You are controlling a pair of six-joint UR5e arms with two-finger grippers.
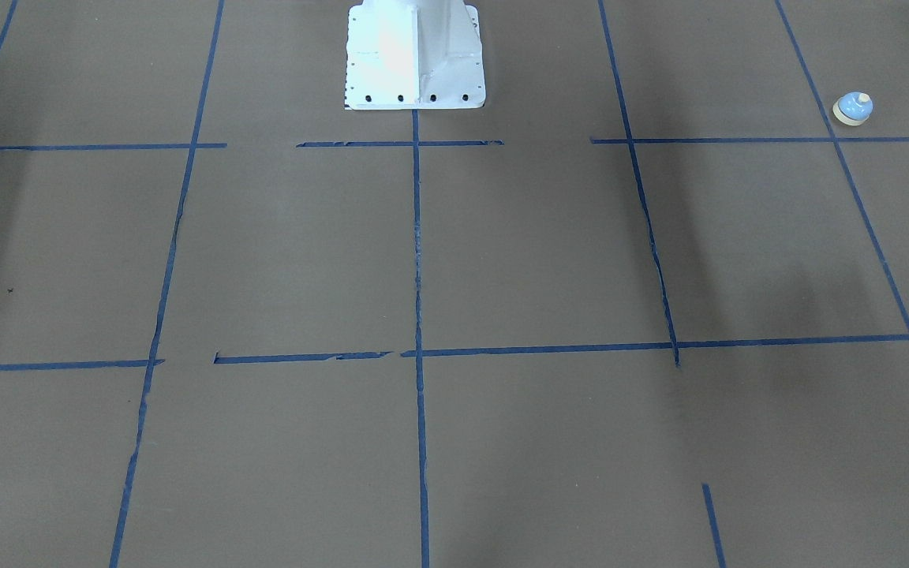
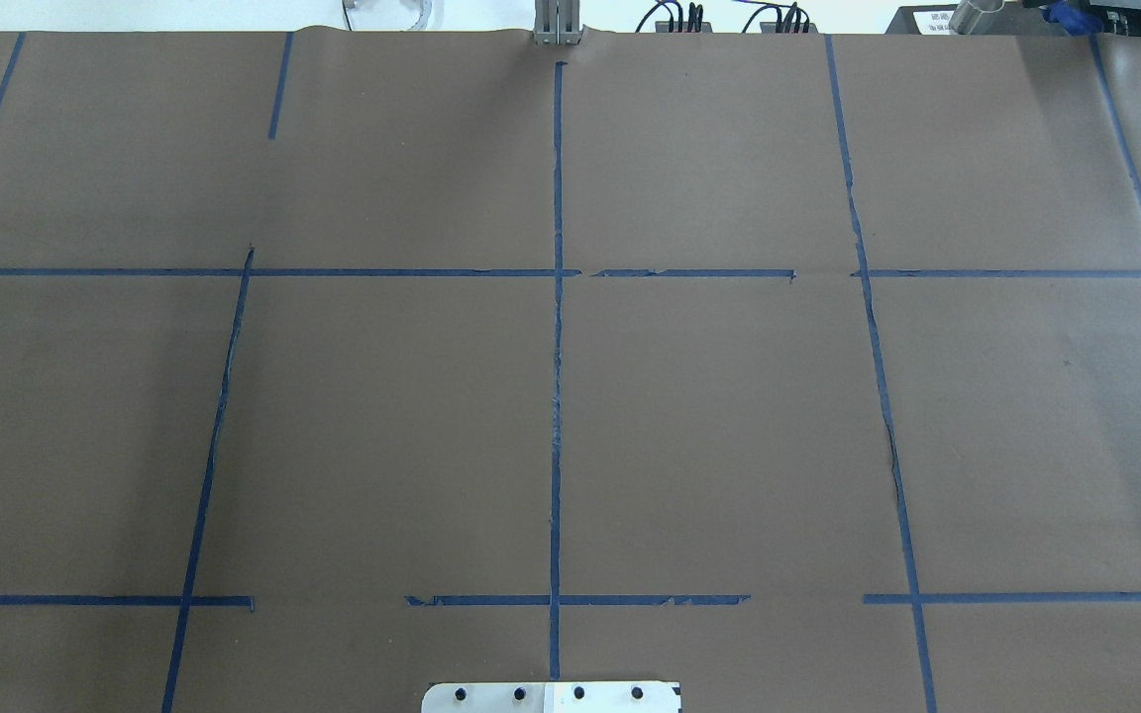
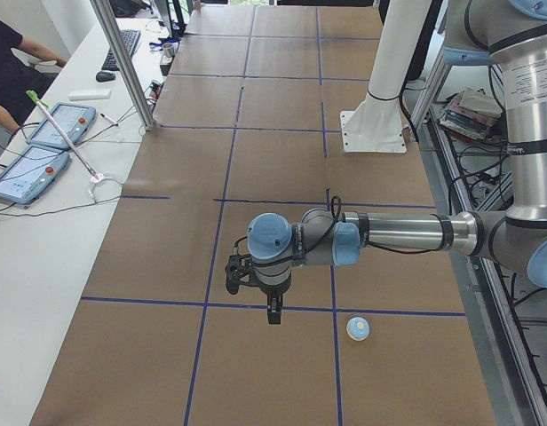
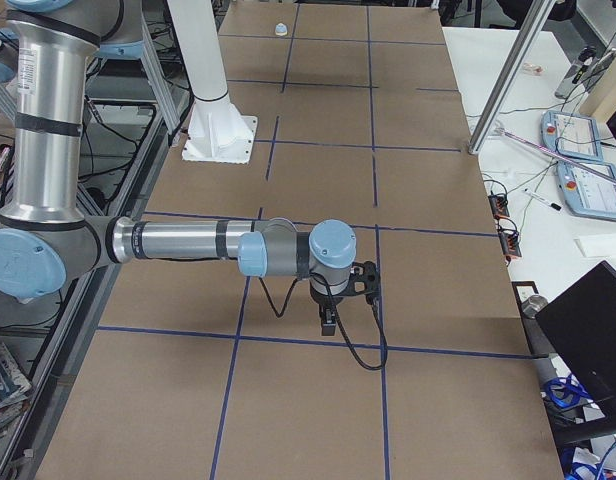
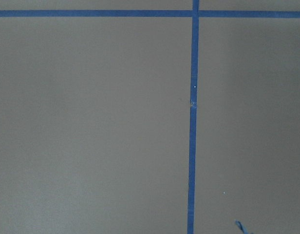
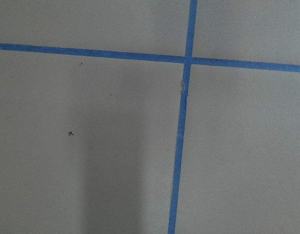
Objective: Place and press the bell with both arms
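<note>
Exterior left: bell (image 3: 358, 328) sits beside blue tape (image 3: 407, 312), white pedestal (image 3: 380, 106) well apart.

We see a silver-grey left arm (image 3: 398, 232) and right arm (image 4: 178, 242). We note light-blue joint caps (image 3: 266, 235), black cables (image 4: 382, 345).

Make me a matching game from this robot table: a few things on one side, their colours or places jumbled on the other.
Things:
1. bell
2. pedestal
3. tape lines
4. left hand

Descriptions:
A. white
B. dark blue
C. hanging in the air
D. light blue and cream

Pairs: 1-D, 2-A, 3-B, 4-C.
</note>
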